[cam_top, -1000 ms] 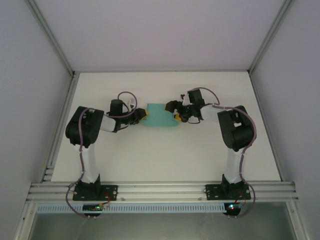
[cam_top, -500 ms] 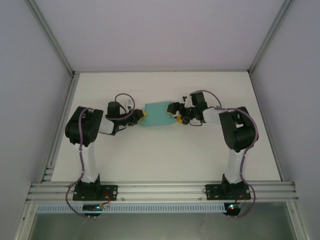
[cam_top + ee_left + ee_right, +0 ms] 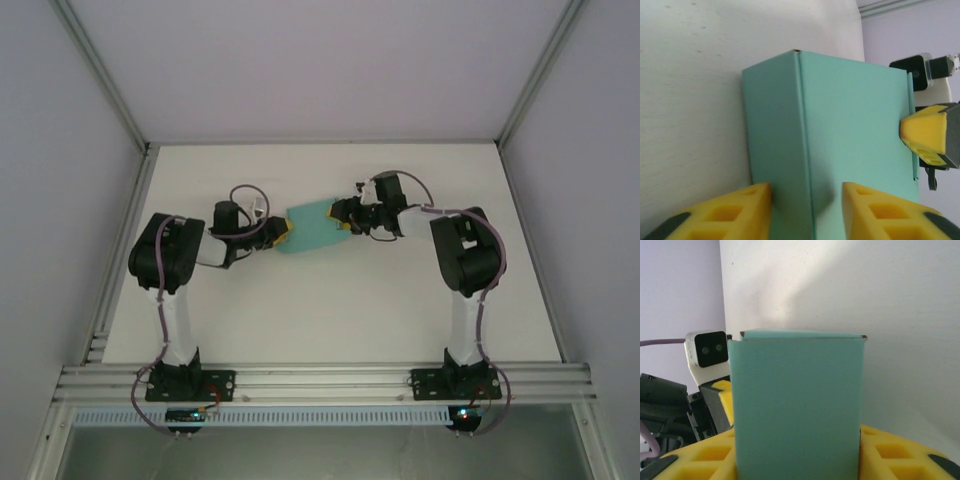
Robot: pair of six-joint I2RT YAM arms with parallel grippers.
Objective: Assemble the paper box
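Right gripper (image 3: pixel 797 450) is closing on the paper box (image 3: pixel 797 390), skewing it. Left gripper (image 3: pixel 806 200) straddles its far end, hold unclear. Folding can likely proceed.

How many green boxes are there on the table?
1. The paper box is on the table, with the left gripper at its left end and the right gripper at its right end. None seems hidden.

Robot lab cell: bare white table (image 3: pixel 330 310), plain panel walls (image 3: pixel 320 60), aluminium rail (image 3: pixel 320 380) with left arm (image 3: pixel 165 262) and right arm (image 3: pixel 468 262) bolted on.
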